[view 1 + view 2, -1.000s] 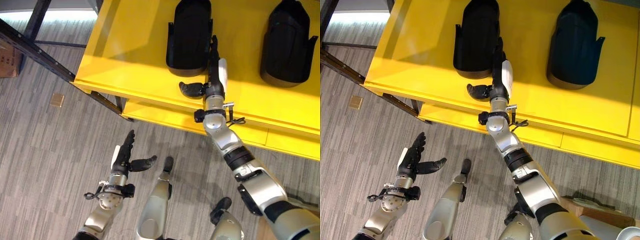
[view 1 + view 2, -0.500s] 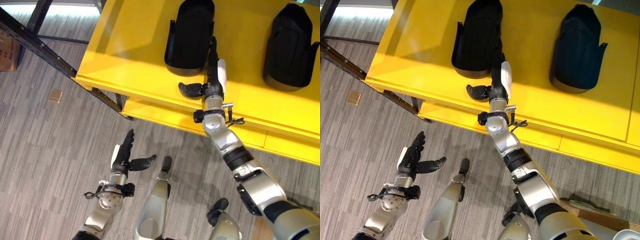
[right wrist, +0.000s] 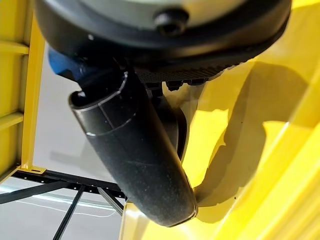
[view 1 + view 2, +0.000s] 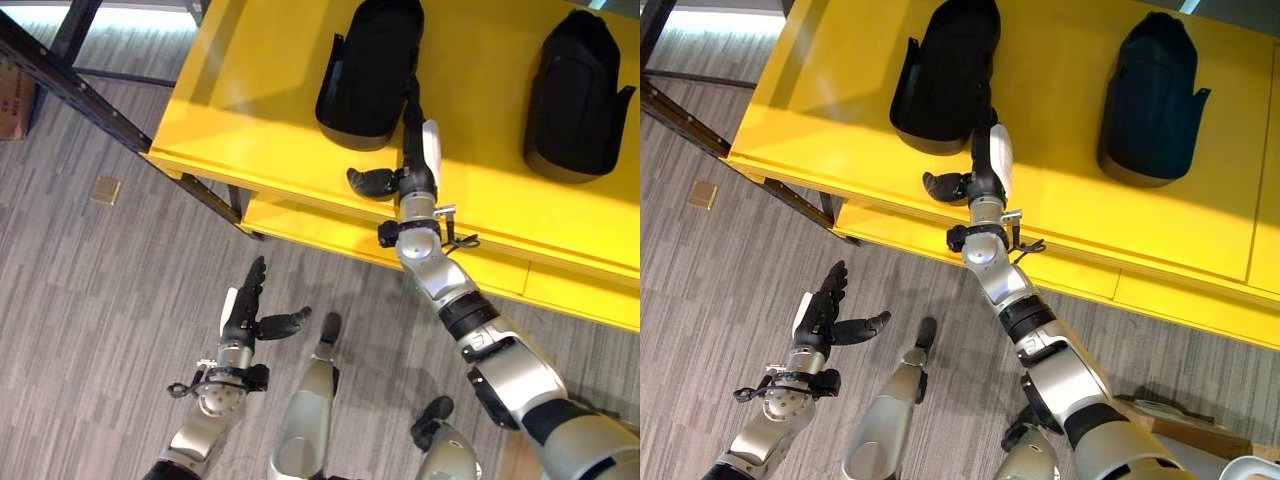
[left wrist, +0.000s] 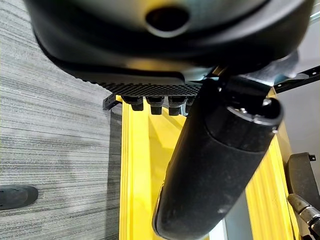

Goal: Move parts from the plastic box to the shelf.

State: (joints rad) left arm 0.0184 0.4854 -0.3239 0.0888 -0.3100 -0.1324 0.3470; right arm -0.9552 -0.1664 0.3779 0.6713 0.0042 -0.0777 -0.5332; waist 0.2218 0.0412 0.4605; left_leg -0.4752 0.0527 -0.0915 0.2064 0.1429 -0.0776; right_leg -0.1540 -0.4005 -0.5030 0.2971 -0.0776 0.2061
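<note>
Left to right. Our left hand (image 4: 243, 318) hangs low over the grey floor (image 4: 90, 290) at abt 7 o'clock in the head views, fingers straight, thumb out to the side, nothing in it. It sits where it sat 1 s ago, so idle.

Centre: the left black part (image 4: 368, 68) lies on the yellow shelf (image 4: 250, 110) at abt 12 o'clock. Vs 1 s ago it's rotated a bit, its near end swung toward 9 o'clock and its right edge now slanted; it also looks nudged slightly. Our right hand (image 4: 412, 165) has tracked w/ it, shifting toward 10 o'clock. Fingers are straight and laid along the part's right edge, touching it as far as we can tell; thumb sticks out toward 9 o'clock just below the part's near rim, apart from it. So the hand's extended flat, not wrapped round anything, pushing rather than gripping. Right wrist view agrees: thumb free, yellow surface past it.

Right: the second black part (image 4: 578, 95) rests at abt 1 o'clock, well apart from the first, and hasn't moved on the shelf.

We judge this as final positioning: both parts are already on the shelf, and the right hand's squaring the left one up. Plastic box can't be placed from here. Risk: pushing on one edge may skew the part more.
</note>
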